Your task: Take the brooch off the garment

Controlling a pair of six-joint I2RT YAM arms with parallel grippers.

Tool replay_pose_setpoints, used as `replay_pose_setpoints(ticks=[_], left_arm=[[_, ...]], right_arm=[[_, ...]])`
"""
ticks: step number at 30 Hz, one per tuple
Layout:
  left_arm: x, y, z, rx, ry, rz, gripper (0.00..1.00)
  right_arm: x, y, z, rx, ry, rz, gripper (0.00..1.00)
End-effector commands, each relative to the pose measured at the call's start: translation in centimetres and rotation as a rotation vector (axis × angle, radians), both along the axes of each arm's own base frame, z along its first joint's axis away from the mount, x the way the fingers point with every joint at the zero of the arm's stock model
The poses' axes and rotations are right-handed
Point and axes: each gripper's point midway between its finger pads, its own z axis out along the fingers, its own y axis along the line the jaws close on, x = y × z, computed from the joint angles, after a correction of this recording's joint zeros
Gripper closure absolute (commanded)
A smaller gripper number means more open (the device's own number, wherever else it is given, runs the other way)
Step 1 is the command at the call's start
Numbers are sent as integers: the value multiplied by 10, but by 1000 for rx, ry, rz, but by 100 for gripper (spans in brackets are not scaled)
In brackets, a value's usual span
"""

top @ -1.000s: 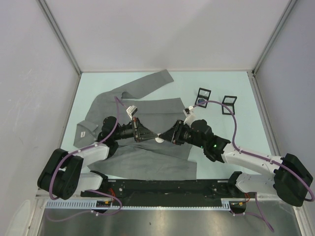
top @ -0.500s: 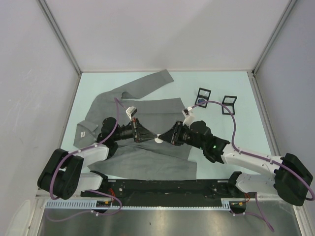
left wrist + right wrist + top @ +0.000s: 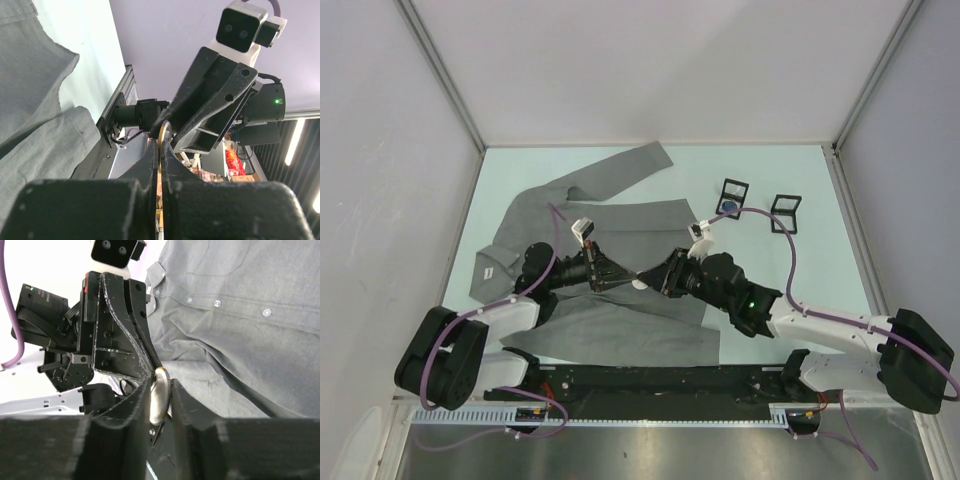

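Left gripper (image 3: pixel 630 281) and right gripper (image 3: pixel 650 282) meet at a brooch (image 3: pixel 159 400) over a grey jacket (image 3: pixel 620 215).
The grey jacket lies spread out on the pale green tabletop (image 3: pixel 820 200). Over its middle the two grippers point tip to tip. The right jaws pinch the small white oval brooch by its sides. The left jaws are pressed together on its gold rim.

Table (image 3: pixel 820 190): pale green top. Grey jacket (image 3: pixel 640 215) is spread over the left and centre, with one sleeve angled toward the far edge. Two small black frames stand far right: left frame (image 3: pixel 732 190) near the jacket's edge, right frame (image 3: pixel 785 206) beside it. Small blue item (image 3: pixel 727 207) lies against the left frame.
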Motion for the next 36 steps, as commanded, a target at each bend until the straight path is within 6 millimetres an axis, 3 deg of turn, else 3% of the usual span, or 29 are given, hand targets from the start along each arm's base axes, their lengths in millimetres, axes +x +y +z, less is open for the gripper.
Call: replay_pose_setpoints(ticks=[1,5,6,10,14,17,36], left_arm=[[-6,-3,23,-51,-89,-19,100],[-6,-3,16,-34,-83,-21,100],[-6,-3,12,-30,-72,-23,100],[-6,-4,10,-30,-66,-26,99],[-6,-4,13,-37,-77,-27,99],[-7,-4,17,-44,-84,-29,99],[-9,-2,24,-41,-102,-21,100]], right_arm=[[-5,15,28,79,-54,32,69],[-5,0,40,71,-80,13,50],[-6,-6,34,35,-79,14,43],[-8,-23,33,-14,-93,32,37],[-12,-33,30,-44,-85,44,48],[-10,-33,26,-48,-67,44,51],[-14,-9,41,58,-75,125,78]])
